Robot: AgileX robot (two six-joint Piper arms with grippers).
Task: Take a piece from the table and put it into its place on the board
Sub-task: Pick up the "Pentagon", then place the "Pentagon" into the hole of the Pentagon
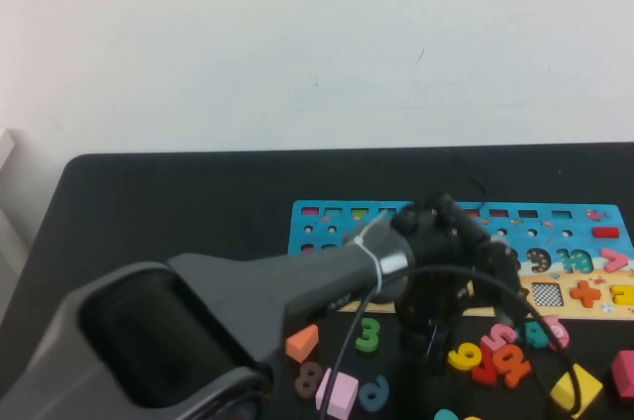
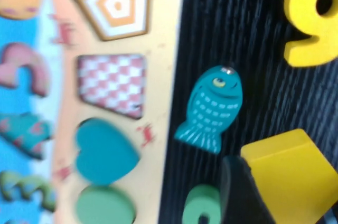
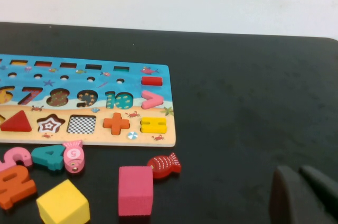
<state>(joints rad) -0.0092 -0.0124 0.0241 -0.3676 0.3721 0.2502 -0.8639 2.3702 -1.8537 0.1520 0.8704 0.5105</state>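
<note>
Piece [image 2: 293,174] in left tool [image 2: 248,192] | right tool [image 3: 303,195] parked

Left arm's bulk hides middle of long blue puzzle board [image 1: 555,217] in high view; left gripper [image 1: 436,346] lost in dark tangle. Flat yellow pentagon block [image 2: 296,174] cut off at wrist-view edge. Right gripper [image 3: 306,195]: only dark fingertips at frame edge, gap unreadable.
</note>
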